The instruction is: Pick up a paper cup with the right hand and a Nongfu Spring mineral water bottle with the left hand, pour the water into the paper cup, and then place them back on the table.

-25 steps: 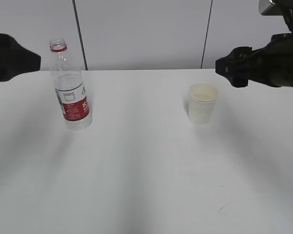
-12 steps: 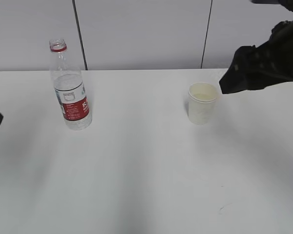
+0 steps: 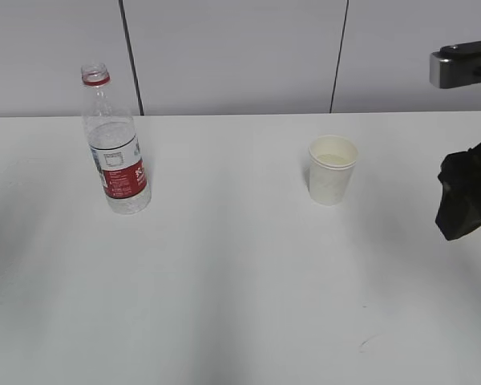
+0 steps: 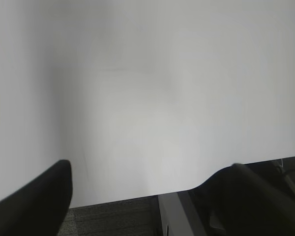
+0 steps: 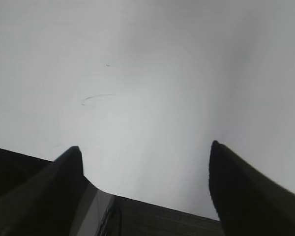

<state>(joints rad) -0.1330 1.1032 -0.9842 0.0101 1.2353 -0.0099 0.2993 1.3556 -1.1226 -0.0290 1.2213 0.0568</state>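
Exterior view shows the paper cup (image 3: 333, 169) upright on the table (image 3: 240, 289), at about ten o'clock from your right hand (image 3: 465, 196), the nearer arm. Nongfu Spring mineral water bottle (image 3: 115, 144) stands upright far left; your left hand (image 4: 147, 196) is absent from this view. Both wrist views show fingers spread wide, holding nothing, over bare tabletop.

Plain pale grey wall (image 3: 232, 56) behind, split into panels by two dark vertical seams (image 3: 130, 56). Broad white tabletop (image 3: 224, 273) in front, evenly lit, crossed by soft grey shadows and a few faint scuffs. Dark grey speckled floor (image 4: 118, 219) below the tabletop's near edge in the left wrist view.
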